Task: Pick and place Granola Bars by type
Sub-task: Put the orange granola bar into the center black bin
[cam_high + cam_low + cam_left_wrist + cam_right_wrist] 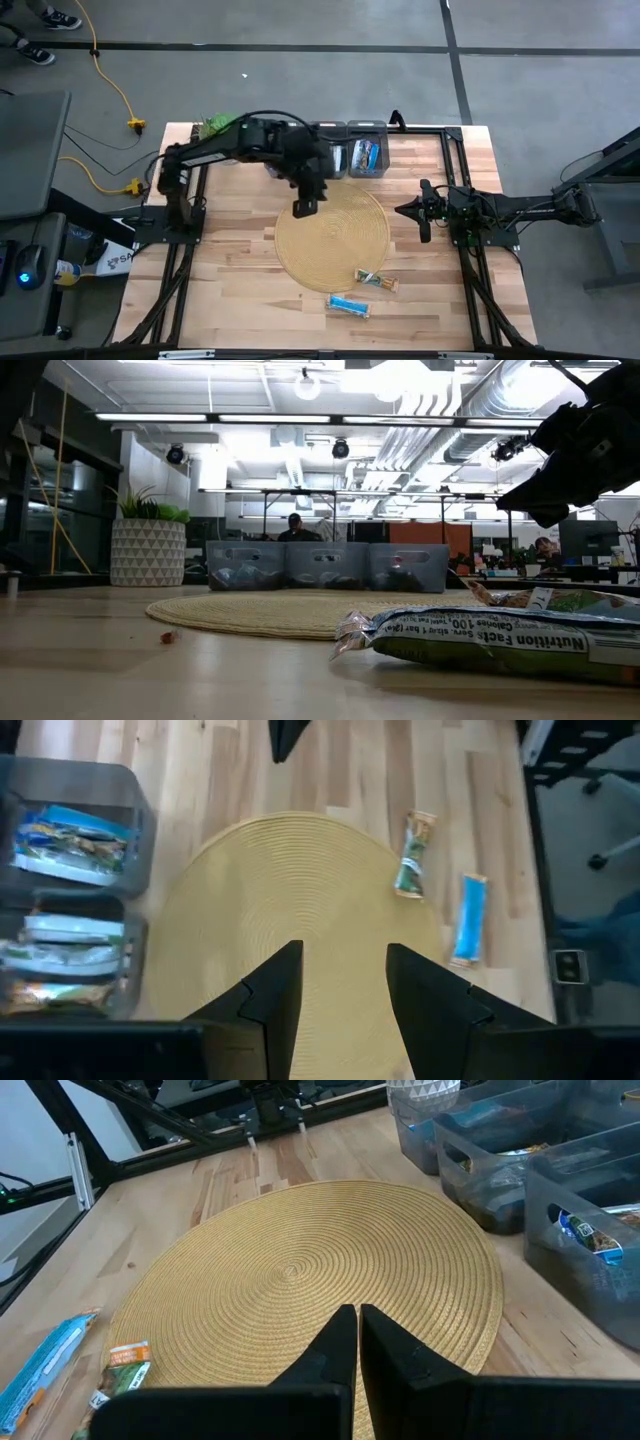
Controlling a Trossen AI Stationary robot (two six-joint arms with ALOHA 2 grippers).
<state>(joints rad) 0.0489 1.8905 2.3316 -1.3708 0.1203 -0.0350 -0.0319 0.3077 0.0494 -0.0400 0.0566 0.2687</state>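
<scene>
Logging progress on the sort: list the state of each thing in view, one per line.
Left gripper: open, empty, above the round woven mat.
Right gripper: shut, empty, at the mat's right side.
Blue foil-wrapped bar: flat on the table, unsorted.
Green-gold foil-wrapped bar: lying across the mat's edge, unsorted.
Dark grey bins: hold bars.

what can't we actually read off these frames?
- Bin contents: in the high view the left arm covers much of the two left bins; only the middle and right bins show bars.
- Low view: the bins are too far and murky to tell bar types.
- Green bar: brand too small in the high view; in the low view it is partly hidden behind the blue bar.
- Blue bar: brand unreadable.
</scene>
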